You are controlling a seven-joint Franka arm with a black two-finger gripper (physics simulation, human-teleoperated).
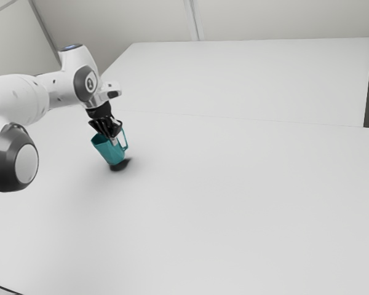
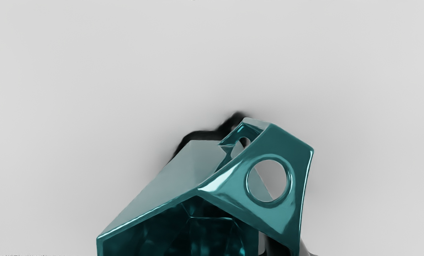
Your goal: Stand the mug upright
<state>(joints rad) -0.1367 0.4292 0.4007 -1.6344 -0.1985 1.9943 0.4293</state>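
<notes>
The teal mug (image 1: pixel 109 149) is tilted in the exterior view, its mouth facing up and toward that view's left, its base low over a dark shadow. My gripper (image 1: pixel 114 139) reaches down to its handle side and is shut on it, a pale fingertip lying against the teal wall. From the wrist view, the faceted mug (image 2: pixel 169 167) shows its dark inside and a handle with a round hole. Part of my gripper (image 2: pixel 269 247) appears beside the wall below the handle; the mug hides the rest.
A wide white tabletop (image 1: pixel 234 203) extends around the mug. Farther back stands a large pale panel or surface (image 1: pixel 246 80), with a wall behind it. The arm comes in from the exterior view's left, and a dark cable (image 1: pixel 7 289) lies at the lower left.
</notes>
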